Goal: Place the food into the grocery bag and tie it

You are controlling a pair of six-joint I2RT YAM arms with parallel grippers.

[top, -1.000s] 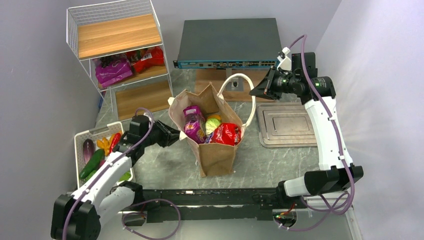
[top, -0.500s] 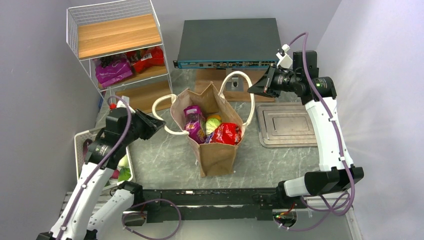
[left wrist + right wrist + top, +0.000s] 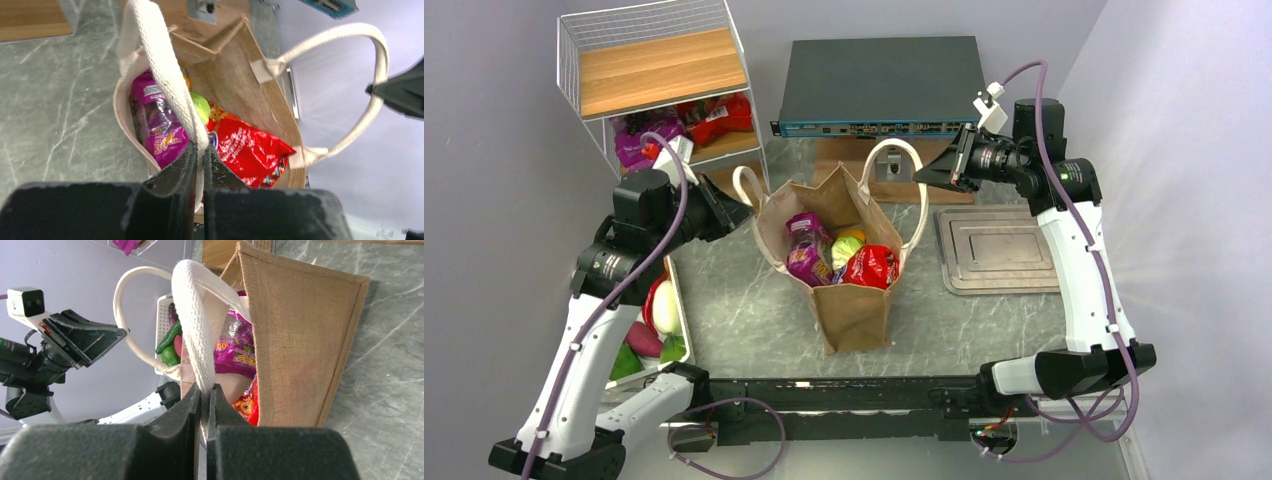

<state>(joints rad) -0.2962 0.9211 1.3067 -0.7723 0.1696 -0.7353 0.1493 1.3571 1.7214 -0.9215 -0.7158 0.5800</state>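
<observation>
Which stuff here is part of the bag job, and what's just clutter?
Job: grocery bag; purple packet, cabbage and red packet inside it; left handle pinched in left fingers; right handle in right fingers.
Lying about: wire shelf, network switch, metal tray, white basket.

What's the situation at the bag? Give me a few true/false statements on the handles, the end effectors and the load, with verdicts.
1. The left end effector is shut on a cream handle. True.
2. The right end effector hangs open, clear of the bag. False: it is shut on the other handle.
3. A red snack packet lies inside the grocery bag. True.
4. The two handles are tied together. False: they stand apart, one pinched on each side.
5. The bag lies on its side on the metal tray. False: it stands upright on the table, beside the tray.
</observation>
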